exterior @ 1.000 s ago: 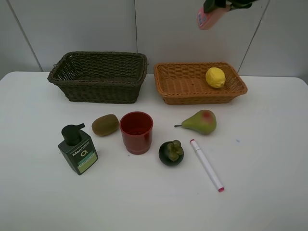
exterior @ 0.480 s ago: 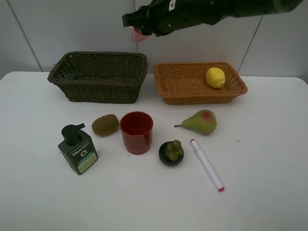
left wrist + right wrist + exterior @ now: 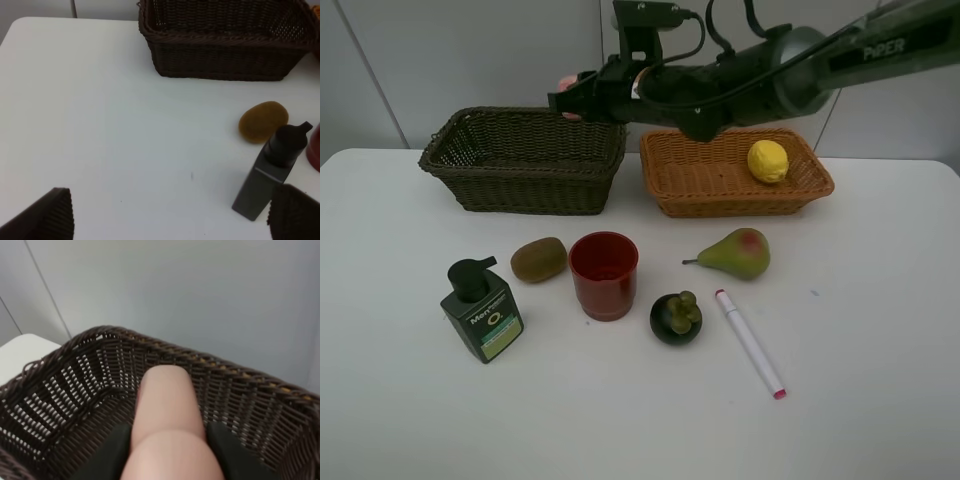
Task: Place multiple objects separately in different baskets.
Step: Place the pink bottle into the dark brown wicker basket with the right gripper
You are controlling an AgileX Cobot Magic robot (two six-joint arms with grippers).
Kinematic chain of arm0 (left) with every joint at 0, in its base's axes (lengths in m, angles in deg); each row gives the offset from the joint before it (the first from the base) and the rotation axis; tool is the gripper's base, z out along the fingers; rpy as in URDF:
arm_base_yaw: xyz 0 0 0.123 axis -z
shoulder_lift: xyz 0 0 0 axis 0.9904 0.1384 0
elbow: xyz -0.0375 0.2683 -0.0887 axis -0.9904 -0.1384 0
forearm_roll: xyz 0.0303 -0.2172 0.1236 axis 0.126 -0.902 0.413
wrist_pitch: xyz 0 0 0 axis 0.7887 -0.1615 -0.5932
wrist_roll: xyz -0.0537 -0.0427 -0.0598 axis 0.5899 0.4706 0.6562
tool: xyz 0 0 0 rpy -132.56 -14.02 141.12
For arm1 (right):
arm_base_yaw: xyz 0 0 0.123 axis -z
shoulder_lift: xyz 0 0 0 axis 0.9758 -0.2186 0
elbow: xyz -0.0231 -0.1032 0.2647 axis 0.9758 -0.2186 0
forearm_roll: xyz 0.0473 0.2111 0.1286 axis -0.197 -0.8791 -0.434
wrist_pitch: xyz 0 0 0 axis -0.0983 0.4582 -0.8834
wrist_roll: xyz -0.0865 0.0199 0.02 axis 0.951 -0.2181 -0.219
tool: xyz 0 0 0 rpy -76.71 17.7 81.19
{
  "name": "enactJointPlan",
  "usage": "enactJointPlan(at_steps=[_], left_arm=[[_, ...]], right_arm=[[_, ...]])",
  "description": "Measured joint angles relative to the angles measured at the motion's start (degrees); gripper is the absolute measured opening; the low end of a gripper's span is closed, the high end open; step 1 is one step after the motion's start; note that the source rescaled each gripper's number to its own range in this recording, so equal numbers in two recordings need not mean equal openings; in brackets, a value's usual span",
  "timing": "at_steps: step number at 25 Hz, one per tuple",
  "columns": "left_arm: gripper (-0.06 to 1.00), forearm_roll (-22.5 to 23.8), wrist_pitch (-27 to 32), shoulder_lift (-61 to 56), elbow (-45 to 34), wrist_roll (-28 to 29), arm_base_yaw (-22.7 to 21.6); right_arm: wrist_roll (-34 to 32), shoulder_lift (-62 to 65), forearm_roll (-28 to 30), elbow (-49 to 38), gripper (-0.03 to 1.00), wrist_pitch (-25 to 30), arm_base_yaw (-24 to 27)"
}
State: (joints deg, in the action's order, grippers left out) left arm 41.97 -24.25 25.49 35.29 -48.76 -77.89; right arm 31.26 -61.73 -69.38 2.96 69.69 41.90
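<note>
My right gripper [image 3: 570, 98] reaches across from the right and hangs over the right end of the dark basket [image 3: 520, 170], shut on the pink bottle [image 3: 565, 83]. In the right wrist view the pink bottle [image 3: 167, 425] sits between the dark fingers [image 3: 112, 450] above the dark basket's [image 3: 75, 390] interior. A lemon [image 3: 767, 161] lies in the tan basket [image 3: 690, 180]. On the table are a kiwi [image 3: 538, 259], red cup [image 3: 604, 274], pear [image 3: 738, 253], mangosteen [image 3: 676, 317], marker [image 3: 750, 343] and pump bottle [image 3: 482, 310]. My left gripper [image 3: 170, 220] is open and empty above the table's left part.
The left wrist view shows the dark basket [image 3: 220, 50], the kiwi [image 3: 263, 121] and the pump bottle [image 3: 270, 175] off to one side, with bare white table [image 3: 100, 125] below. A grey wall stands behind the baskets.
The right arm has swung left from above the tan basket to over the dark basket and come lower, carrying the pink bottle. Everything on the table stayed put.
</note>
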Motion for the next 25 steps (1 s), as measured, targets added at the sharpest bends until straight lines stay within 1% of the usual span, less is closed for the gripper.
enactJointPlan(at_steps=[2,4,6,9,11,14,17,25], left_arm=[[1.00,0.0,0.0,0.0,0.0,0.0,0.0],[1.00,0.0,0.0,0.0,0.0,0.0,0.0],[1.00,0.0,0.0,0.0,0.0,0.0,0.0],[1.00,0.0,0.0,0.0,0.0,0.0,0.0],[1.00,0.0,0.0,0.0,0.0,0.0,0.0],[1.00,0.0,0.0,0.0,0.0,0.0,0.0],[1.00,0.0,0.0,0.0,0.0,0.0,0.0],[1.00,0.0,0.0,0.0,0.0,0.0,0.0]], right_arm=[[0.0,-1.8,0.3,1.2,0.23,0.3,0.0],[0.0,-3.8,0.6,3.9,0.23,3.3,0.0],[0.0,-5.7,1.2,7.2,0.23,8.6,0.0],[0.0,-8.5,1.3,13.0,0.23,18.9,0.0],[0.0,-10.5,1.3,16.9,0.23,24.6,0.0],[0.0,-12.8,1.3,21.6,0.23,30.3,0.1],[0.0,-14.3,1.4,24.1,0.23,32.7,0.1],[0.2,-15.3,1.4,25.0,0.23,33.2,0.1]])
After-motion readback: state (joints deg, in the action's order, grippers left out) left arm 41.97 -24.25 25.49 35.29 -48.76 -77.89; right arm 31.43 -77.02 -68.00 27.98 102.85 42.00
